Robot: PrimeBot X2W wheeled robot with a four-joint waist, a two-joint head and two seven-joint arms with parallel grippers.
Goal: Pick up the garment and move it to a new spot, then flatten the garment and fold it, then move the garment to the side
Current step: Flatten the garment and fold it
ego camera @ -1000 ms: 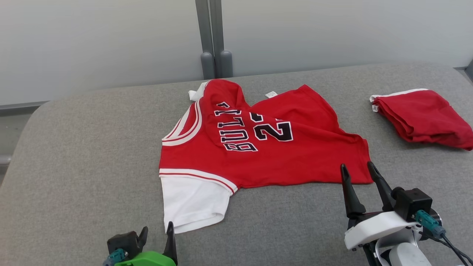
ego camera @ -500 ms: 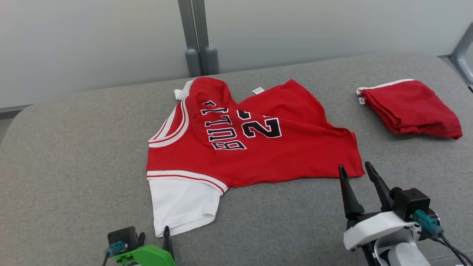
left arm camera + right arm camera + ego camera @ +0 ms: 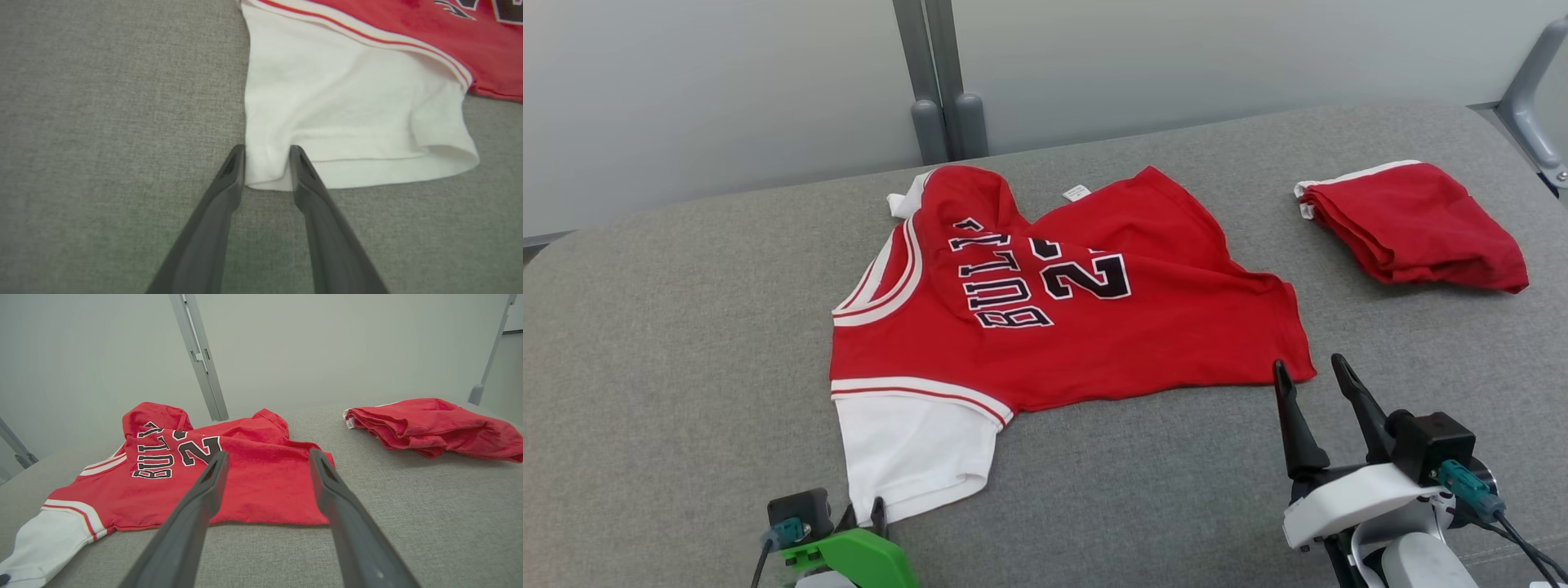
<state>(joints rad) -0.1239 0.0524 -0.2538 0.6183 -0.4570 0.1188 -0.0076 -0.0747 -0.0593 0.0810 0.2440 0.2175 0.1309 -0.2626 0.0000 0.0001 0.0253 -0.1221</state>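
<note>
Straddling the sleeve point(image 3: 347, 110) corner, the left gripper point(image 3: 267, 153) is half open, not yet pinching; so shallow a bite may slip off. Meanwhile the right gripper point(image 3: 1311, 367) gapes empty, jersey point(image 3: 1094, 327) just beyond its tips.

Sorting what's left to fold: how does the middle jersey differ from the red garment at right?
The jersey lies spread out and rumpled; the folded garment is a compact stack. The jersey shows black lettering and a white sleeve; the folded garment is plain red with a white edge. The jersey's sleeve corner sits between the fingers of the left tool; the folded garment lies apart from it. Both are red, on the grey cushion.
</note>
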